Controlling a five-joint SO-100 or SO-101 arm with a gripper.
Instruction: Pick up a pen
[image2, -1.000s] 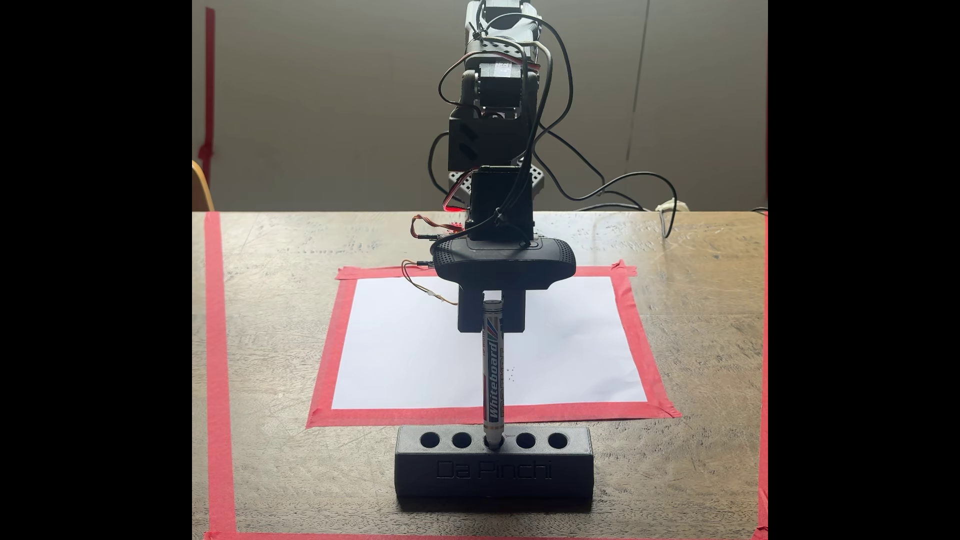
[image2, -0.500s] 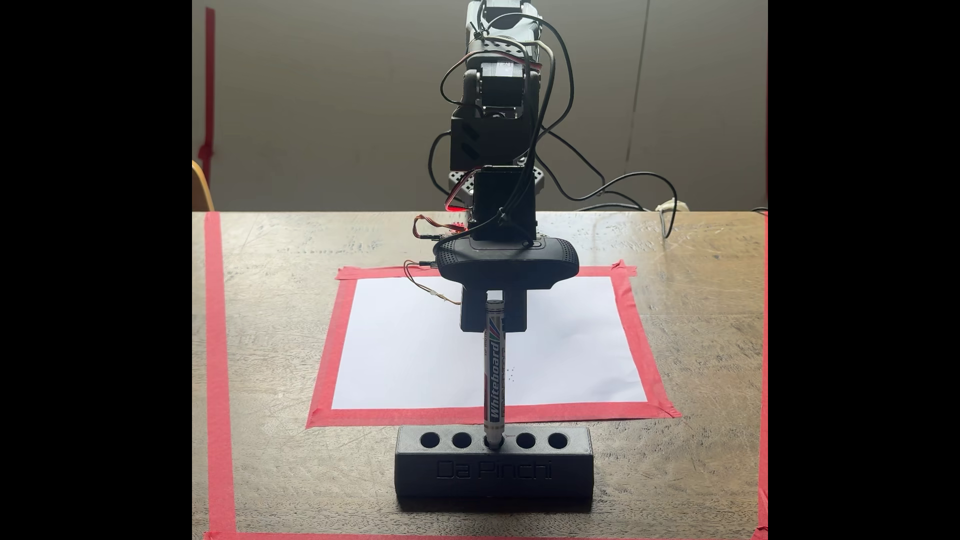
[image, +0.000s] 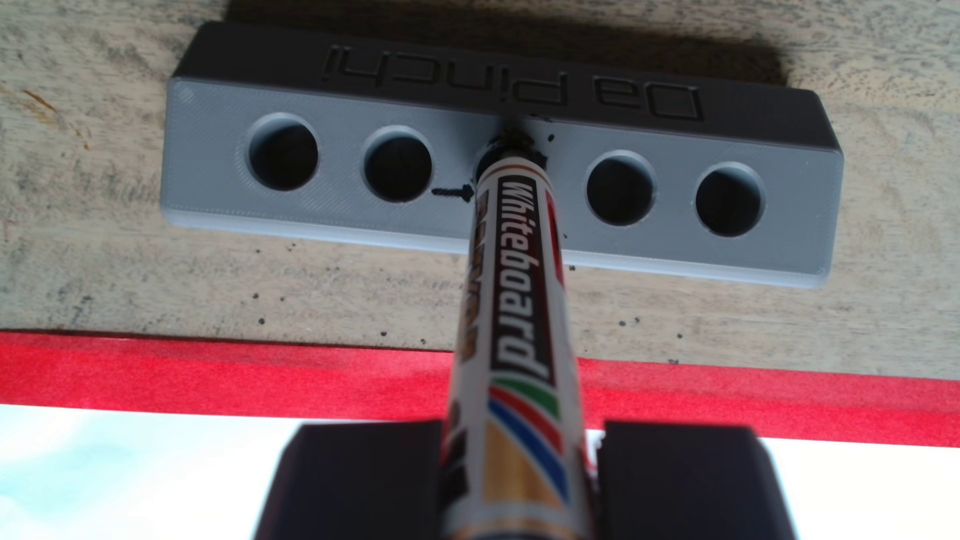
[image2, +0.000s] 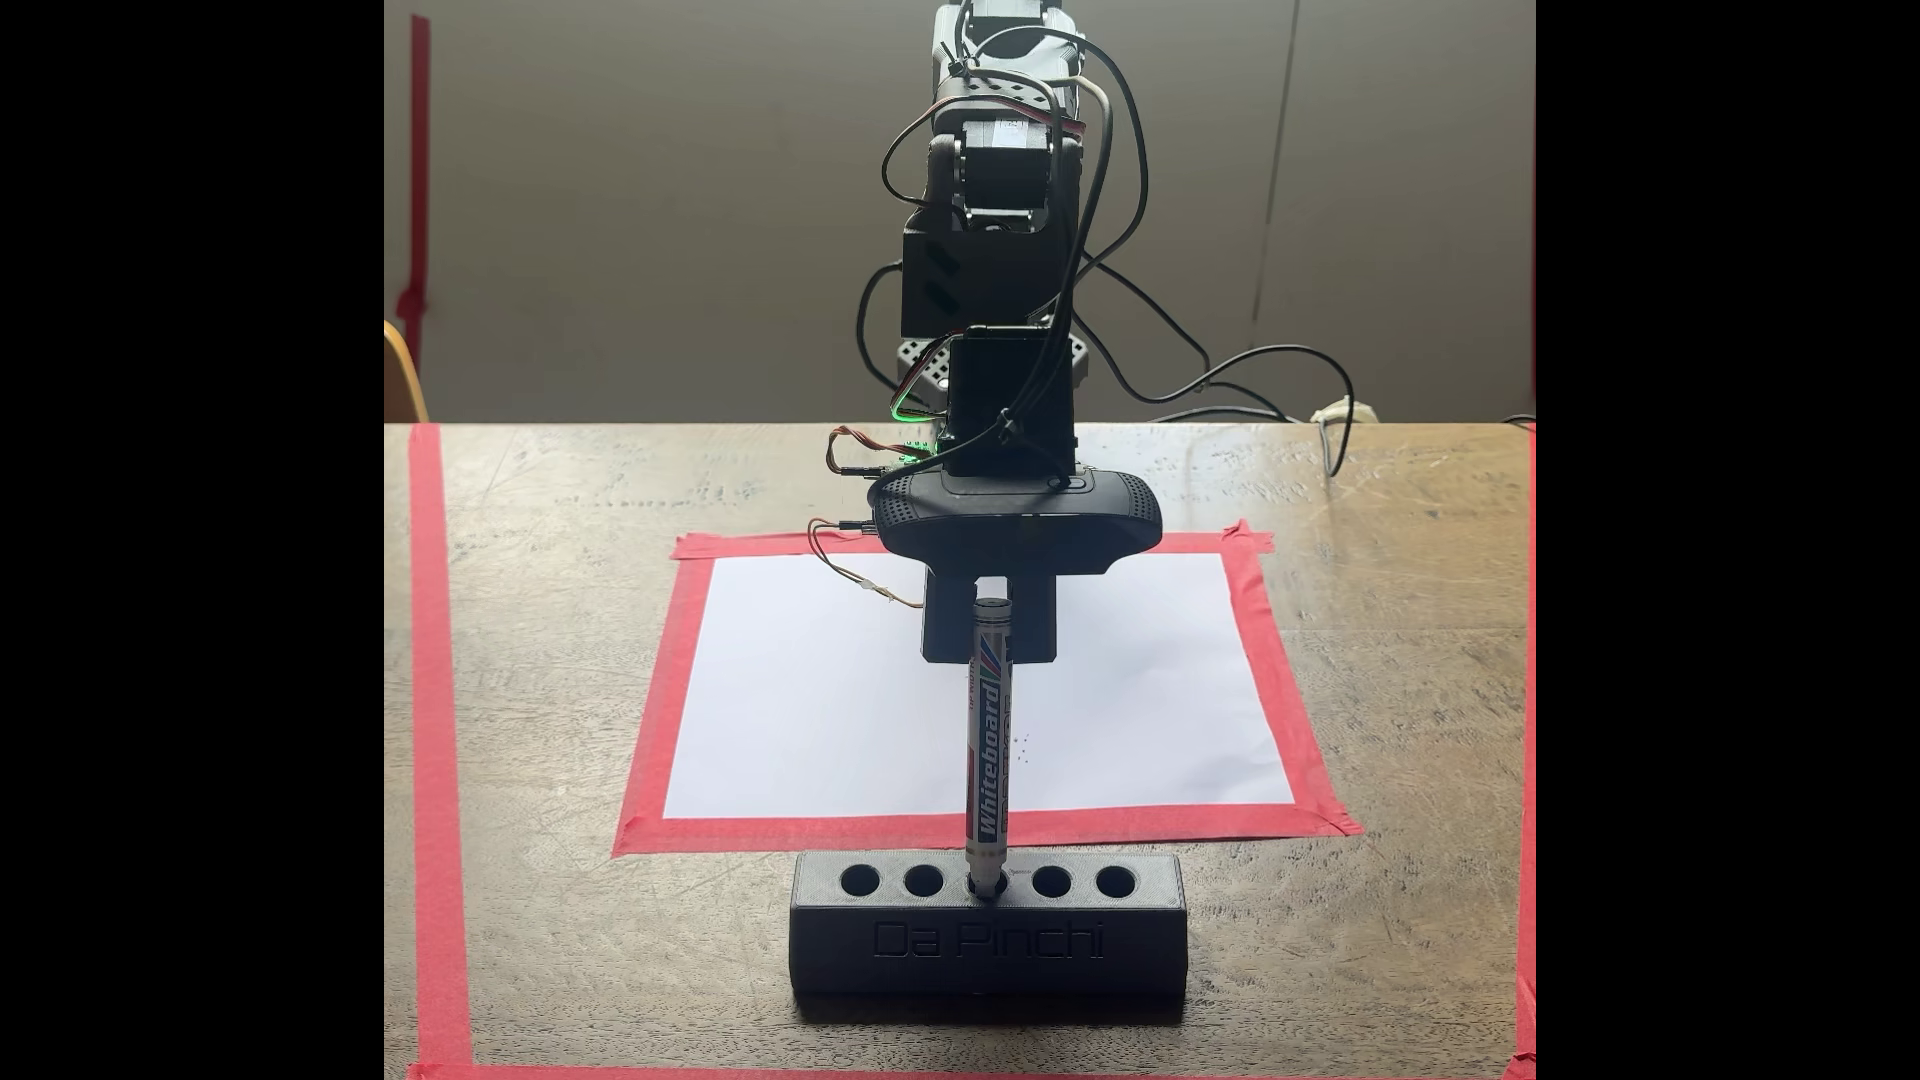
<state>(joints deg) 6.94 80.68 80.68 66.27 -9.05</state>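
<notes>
Pen (image2: 988, 748) is seen standing nearly upright in the fixed view, tip seated in the middle of five holes in the black block (image2: 987, 940) lettered "Da Pinchi", at 6 o'clock of the white paper sheet (image2: 831, 696). Gripper (image2: 991, 633) is positioned at the pen's 12 o'clock end, a finger on each side of the upper barrel. In the wrist view the pen (image: 519, 332) is flanked by the two fingers (image: 358, 477); the one at 9 o'clock looks pressed against the barrel, while a thin gap is seen at the 3 o'clock one. Jaws are narrowed to roughly pen width; firm clamping cannot be told. Sheet is bordered by red tape (image2: 831, 829) on the wooden table (image2: 582, 935).
</notes>
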